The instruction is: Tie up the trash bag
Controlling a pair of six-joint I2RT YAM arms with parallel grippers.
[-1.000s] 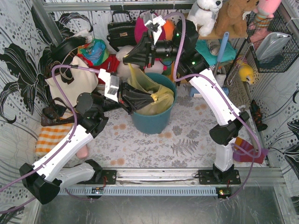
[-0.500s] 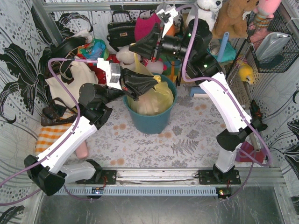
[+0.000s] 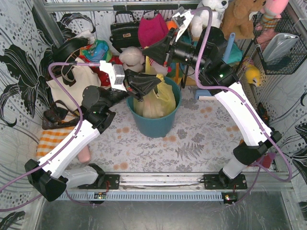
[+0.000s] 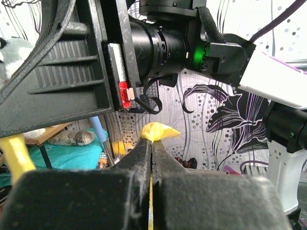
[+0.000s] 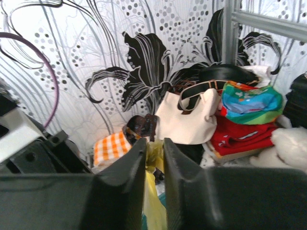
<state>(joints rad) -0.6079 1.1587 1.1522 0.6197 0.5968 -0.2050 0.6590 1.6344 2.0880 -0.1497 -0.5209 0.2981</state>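
From the top cam, the trash bag (image 3: 158, 98) sat inside the teal bin (image 3: 156, 125) out on the bench (image 3: 201, 143), with its yellow plastic bulging above the rim. My left hand (image 3: 154, 84) was over the bin's far-left rim, pinched on one flap. My right hand (image 3: 145, 50) was higher up behind the bin, and a strip of yellow stretched up to it. On my left wrist cam, the fingers were pressed tight together with a yellow tip of flap poking out past them, and the right hand's black body filled the top of the view just above. On my right wrist cam, those fingers had only a narrow gap, with bunched yellow plastic clamped in it and hanging down below. The cream tote bag (image 5: 184, 120) and an orange checked cloth (image 5: 109, 146) lay off by the wall.
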